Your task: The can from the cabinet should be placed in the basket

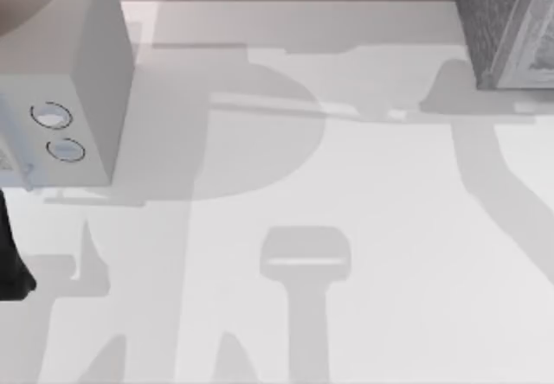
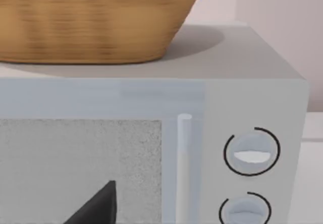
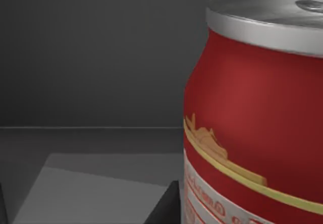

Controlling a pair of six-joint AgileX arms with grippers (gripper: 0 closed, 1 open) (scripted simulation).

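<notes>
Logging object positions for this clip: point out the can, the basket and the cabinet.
can (image 3: 252,98): right wrist view, on its red side wall.
basket (image 2: 91,22): left wrist view, on its woven wall.
cabinet (image 1: 506,21): top view, on its dark speckled top.

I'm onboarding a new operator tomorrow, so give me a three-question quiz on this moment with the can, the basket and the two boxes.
1. True or false: the can stands upright inside a dark enclosure.
2. The basket rests on: A) the table, B) the pale box with two dials, C) the cabinet?
3. Fill in: the can's top is ____ coloured.

Key: 1 true; 2 B; 3 silver.
</notes>
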